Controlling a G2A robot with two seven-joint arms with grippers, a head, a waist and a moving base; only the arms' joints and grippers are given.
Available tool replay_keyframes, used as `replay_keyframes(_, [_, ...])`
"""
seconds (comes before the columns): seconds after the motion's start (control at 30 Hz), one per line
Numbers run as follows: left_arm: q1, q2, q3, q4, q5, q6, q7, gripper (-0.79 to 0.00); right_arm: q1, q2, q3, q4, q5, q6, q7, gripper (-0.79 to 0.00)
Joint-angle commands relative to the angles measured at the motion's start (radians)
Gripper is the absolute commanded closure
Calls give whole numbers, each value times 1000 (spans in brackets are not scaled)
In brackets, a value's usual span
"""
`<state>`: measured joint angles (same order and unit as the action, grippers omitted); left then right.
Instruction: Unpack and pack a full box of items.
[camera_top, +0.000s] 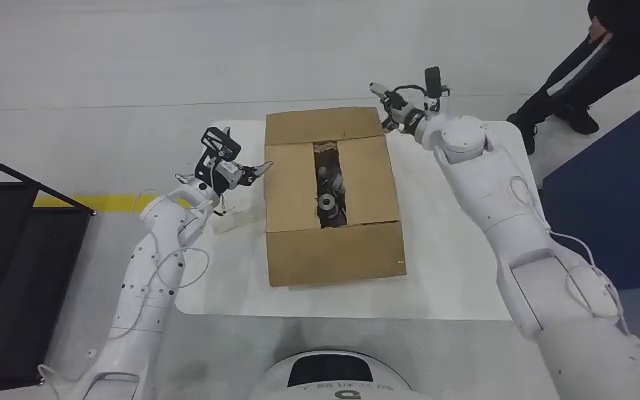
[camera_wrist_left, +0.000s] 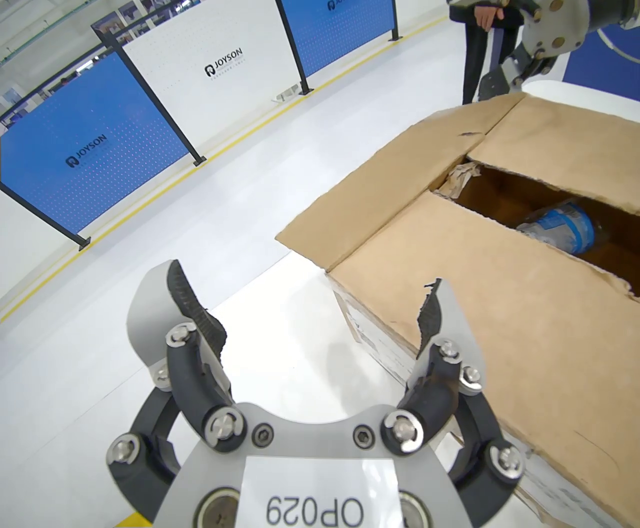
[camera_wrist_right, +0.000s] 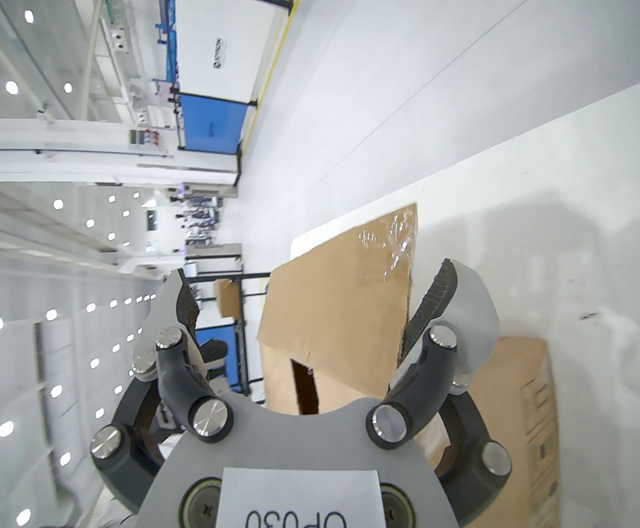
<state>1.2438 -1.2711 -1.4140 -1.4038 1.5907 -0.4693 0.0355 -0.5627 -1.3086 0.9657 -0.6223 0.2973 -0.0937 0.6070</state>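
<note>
A brown cardboard box (camera_top: 335, 195) sits on the white table (camera_top: 440, 285), its top flaps partly apart along a middle gap. Through the gap I see several items (camera_top: 330, 190), among them a crumpled plastic bottle (camera_wrist_left: 565, 230) and some paper (camera_wrist_left: 460, 177). My left gripper (camera_top: 250, 170) is open at the box's left side, level with its far half, holding nothing (camera_wrist_left: 305, 295). My right gripper (camera_top: 385, 105) is open at the box's far right corner, just above the far flap (camera_wrist_right: 340, 320), also holding nothing.
A black frame (camera_top: 25, 260) stands on the floor left of the table. A yellow floor line (camera_top: 90, 202) runs behind it. A person's legs (camera_top: 565, 85) are at the far right. Bare table lies right of and in front of the box.
</note>
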Motion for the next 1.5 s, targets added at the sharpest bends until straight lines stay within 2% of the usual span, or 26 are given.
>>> replay_keyframes(0.0, [0, 0, 0, 0, 0, 0, 0, -785, 10, -5, 22, 59, 90, -64, 106, -785])
replay_keyframes(0.23, [0, 0, 0, 0, 0, 0, 0, -785, 21, -23, 76, 164, 294, -210, 373, -785])
replay_keyframes(0.4, [6, 0, 5, -8, -3, -5, 2, -785, 39, -29, 70, 206, 281, -249, 448, -785])
replay_keyframes(0.57, [19, 14, -11, -22, 2, -112, 32, -785, 46, -35, 61, 213, 256, -261, 451, -785])
replay_keyframes(0.77, [59, 40, -75, -29, 27, -215, 87, -785, 48, -38, 63, 205, 242, -264, 451, -785])
replay_keyframes(0.93, [93, 60, -142, -47, -124, -449, 196, -785, 46, -42, 52, 195, 209, -253, 434, -785])
replay_keyframes(1.0, [101, 64, -163, -57, -198, -487, 211, -785, 47, -43, 45, 192, 188, -247, 424, -785])
replay_keyframes(1.07, [90, 62, -173, -54, -267, -442, 183, -785, 47, -44, 37, 185, 163, -249, 429, -785])
replay_keyframes(1.17, [50, 50, -152, -50, -340, -225, 46, -785, 49, -43, 26, 172, 143, -260, 534, -785])
replay_keyframes(1.3, [7, 36, -76, -79, -298, 3, -116, -785, 59, -36, 23, 166, 105, -275, 559, -785])
replay_keyframes(1.4, [-8, 32, -13, -77, -216, 36, -162, -785, 51, -24, 42, 146, 110, -322, 598, -785])
replay_keyframes(1.47, [-19, 31, 24, -61, -189, 13, -211, -785, 40, -11, 63, 129, 121, -350, 636, -785])
